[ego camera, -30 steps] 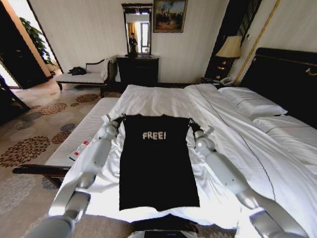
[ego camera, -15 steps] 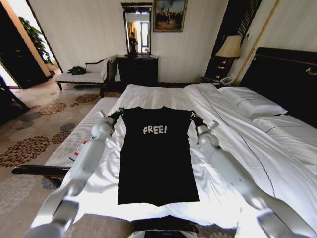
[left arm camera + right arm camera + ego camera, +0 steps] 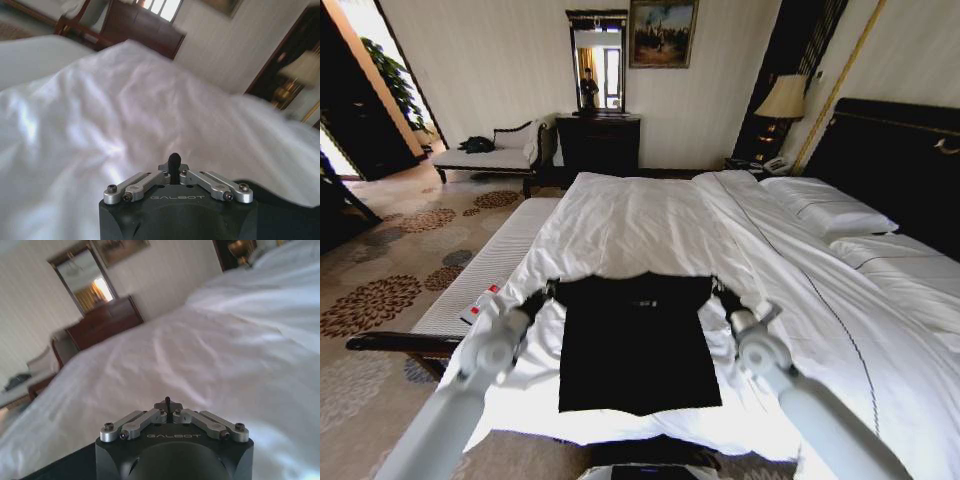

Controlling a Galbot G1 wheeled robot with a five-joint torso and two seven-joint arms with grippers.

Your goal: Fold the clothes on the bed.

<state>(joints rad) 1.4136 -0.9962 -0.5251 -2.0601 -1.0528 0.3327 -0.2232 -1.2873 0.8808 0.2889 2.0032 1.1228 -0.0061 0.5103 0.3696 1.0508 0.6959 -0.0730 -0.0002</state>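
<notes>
White hotel bedding spreads across the bed (image 3: 650,215); at lower centre the black T-shirt (image 3: 638,350) is being folded over. My left hand (image 3: 538,297) and right hand (image 3: 723,297) pinch its shoulder corners. Further folds remain, I judge.

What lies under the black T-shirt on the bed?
The black soft-fabric T-shirt rests on the big bed's white bedding, which shows all around it. Its upper part is still being folded over, and the white print there still shows.

The black T-shirt (image 3: 635,345) is soft matt cloth, lying on the bed (image 3: 650,215), whose white sheets look smooth with a faint sheen. Beside the bed, the headboard (image 3: 895,150) is dark polished wood. The left gripper (image 3: 174,161) has brushed metal links on a matt black housing.
</notes>
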